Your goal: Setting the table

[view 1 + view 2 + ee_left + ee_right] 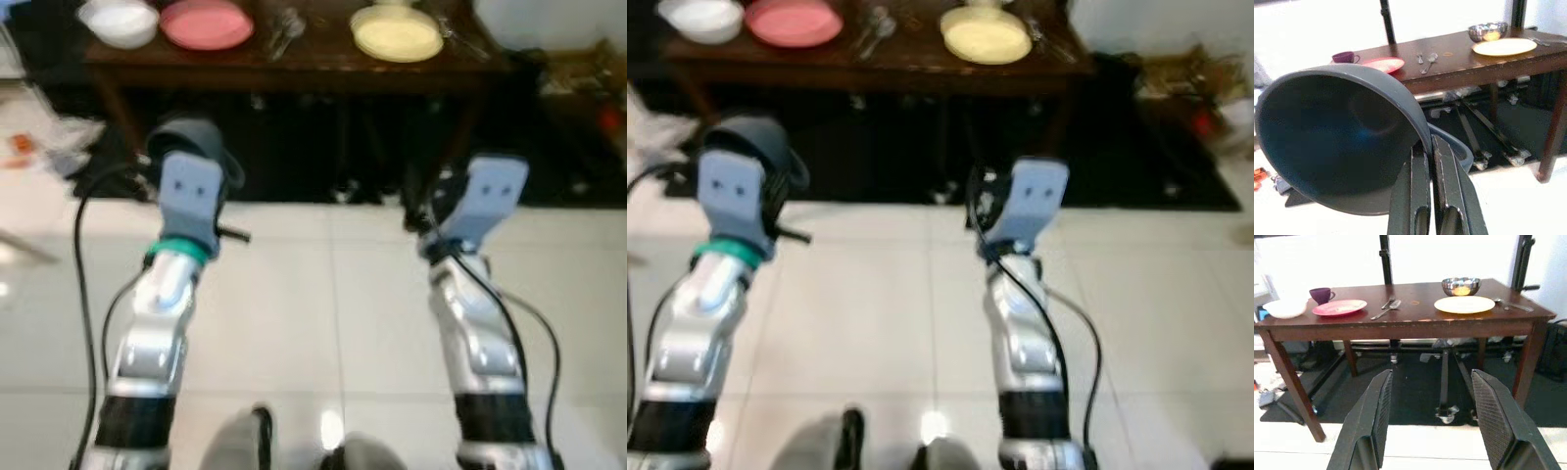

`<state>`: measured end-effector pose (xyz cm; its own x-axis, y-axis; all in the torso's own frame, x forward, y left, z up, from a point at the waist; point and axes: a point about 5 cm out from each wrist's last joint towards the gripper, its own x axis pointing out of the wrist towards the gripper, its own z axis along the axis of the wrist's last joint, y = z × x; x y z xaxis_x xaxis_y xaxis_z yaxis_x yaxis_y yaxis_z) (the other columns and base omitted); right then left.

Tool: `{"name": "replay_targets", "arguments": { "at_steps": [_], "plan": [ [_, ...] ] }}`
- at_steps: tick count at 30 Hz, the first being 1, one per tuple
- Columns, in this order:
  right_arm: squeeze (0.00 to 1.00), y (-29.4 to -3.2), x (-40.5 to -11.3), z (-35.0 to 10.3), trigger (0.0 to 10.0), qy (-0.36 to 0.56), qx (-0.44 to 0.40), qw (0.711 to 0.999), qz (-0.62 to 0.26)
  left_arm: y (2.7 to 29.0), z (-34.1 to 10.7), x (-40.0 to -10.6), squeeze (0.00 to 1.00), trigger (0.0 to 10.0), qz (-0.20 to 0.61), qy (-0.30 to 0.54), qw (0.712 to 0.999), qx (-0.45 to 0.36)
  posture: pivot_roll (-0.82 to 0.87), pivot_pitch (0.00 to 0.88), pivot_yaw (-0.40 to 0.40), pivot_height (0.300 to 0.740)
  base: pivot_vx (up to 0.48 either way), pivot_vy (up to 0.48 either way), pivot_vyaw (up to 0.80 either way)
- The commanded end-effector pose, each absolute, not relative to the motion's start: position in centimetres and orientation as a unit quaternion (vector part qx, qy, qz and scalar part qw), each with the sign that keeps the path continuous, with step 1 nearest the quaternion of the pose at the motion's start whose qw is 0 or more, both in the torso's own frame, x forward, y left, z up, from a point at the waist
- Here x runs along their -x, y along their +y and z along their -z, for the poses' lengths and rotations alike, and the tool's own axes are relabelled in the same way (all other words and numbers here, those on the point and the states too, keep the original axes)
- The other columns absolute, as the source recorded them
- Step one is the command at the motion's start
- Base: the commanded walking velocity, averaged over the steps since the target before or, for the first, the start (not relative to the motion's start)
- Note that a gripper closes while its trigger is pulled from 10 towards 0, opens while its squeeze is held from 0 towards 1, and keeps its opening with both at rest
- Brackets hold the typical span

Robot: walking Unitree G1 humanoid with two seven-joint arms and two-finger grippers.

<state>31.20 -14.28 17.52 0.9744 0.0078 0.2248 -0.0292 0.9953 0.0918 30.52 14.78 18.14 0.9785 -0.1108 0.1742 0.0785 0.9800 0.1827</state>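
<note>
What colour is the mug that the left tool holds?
Dark grey-blue. The mug, pinched at its rim by the left tool, shows best in the left wrist view.

Left gripper (759, 147) holds a grey mug (754, 137) before the table (911, 69).

A dark blue-grey mug (1342, 142) sat in the black fingers (1442, 196) at lower centre. On the dark brown wooden table (1400, 325) were a pink plate (1339, 308), pale yellow plate (1464, 304), white bowl (1286, 308), purple cup (1321, 295) and shiny silver bowl (1461, 285); the floor tiles (313, 304) were white
</note>
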Motion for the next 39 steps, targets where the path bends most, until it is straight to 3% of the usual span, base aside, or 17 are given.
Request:
{"name": "replay_targets", "arguments": {
  "at_steps": [1, 39],
  "plan": [
    [0.0, -14.29, -31.12, -17.27, 10.0, -0.103, -0.047, 0.993, -0.013, 14.54, -18.14, -30.65, 0.0, 10.0, 0.049, -0.085, 0.991, -0.087, 0.03, 0.046, -0.001, 0.74, 0.0, 0.0, 0.79],
    [0.0, -14.21, -31.08, -17.21, 10.0, -0.099, -0.051, 0.994, -0.017, 14.41, -18.2, -30.8, 0.0, 10.0, 0.037, -0.079, 0.991, -0.099, 0.04, 0.041, 0.006, 0.74, 0.0, 0.0, 0.79]
  ]
}}
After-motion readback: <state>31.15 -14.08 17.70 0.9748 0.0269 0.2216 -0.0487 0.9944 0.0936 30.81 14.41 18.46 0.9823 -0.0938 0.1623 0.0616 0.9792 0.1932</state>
